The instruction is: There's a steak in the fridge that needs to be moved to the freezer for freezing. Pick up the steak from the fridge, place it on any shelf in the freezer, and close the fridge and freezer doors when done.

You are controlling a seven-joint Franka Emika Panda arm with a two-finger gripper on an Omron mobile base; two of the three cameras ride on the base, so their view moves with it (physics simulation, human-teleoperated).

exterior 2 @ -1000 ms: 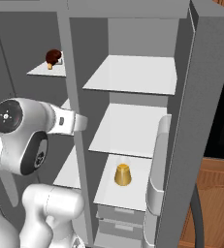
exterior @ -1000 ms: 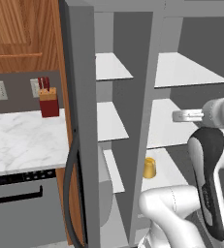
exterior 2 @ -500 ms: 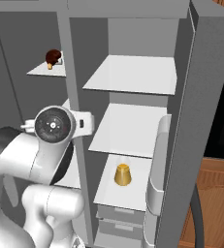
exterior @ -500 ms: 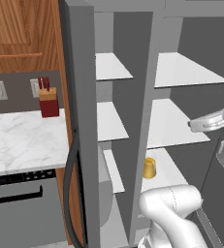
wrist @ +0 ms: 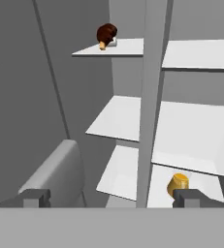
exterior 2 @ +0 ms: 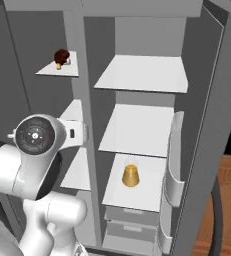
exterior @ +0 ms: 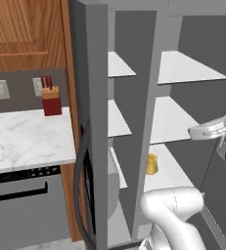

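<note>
Gripper [wrist: 111,197], fingers spread and empty, faces the grey unit; steak [wrist: 106,36] sits on the freezer's [wrist: 114,121] top shelf, likely soft, slippery, best pinched across its middle

The fridge [exterior 2: 137,30] and freezer [exterior 2: 47,40] walls are rendered matt grey, like painted metal; their shelves [exterior 2: 142,72] are smooth, flat white. The worktop [exterior: 21,139] is finished in pale veined marble, the cabinets [exterior: 21,34] in warm grained wood. The steak [exterior 2: 61,56] looks dull dark brown, the cup [exterior 2: 131,175] satin yellow.
</note>
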